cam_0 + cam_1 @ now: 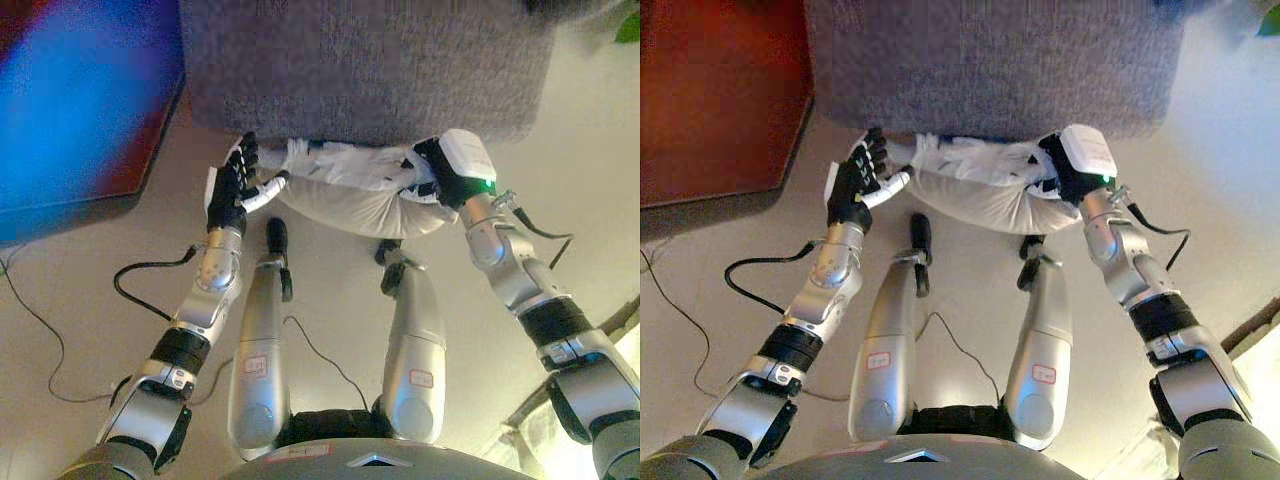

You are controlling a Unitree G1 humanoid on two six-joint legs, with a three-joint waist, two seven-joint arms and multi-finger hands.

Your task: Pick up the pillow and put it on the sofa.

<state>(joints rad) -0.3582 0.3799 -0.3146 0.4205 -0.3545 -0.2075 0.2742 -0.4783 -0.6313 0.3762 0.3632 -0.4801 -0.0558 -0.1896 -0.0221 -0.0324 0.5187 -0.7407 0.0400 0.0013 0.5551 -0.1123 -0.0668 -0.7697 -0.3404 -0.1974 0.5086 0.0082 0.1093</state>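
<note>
A white pillow (350,195) hangs from my right hand above the pale floor in front of the grey sofa (370,70), which fills the top of the view. My left hand (232,185) is at the pillow's left end, fingers straight, thumb touching the cloth. My right hand (440,172) grips the pillow's right end; its fingers are hidden between the hand and the pillow. The pillow (980,190) and both hands, left (858,178) and right (1065,165), show the same way in the right eye view.
A dark red-brown piece of furniture (710,90) stands to the left of the sofa (990,60). A green leaf (628,28) shows at the top right corner. Pale floor (330,290) lies between me and the sofa.
</note>
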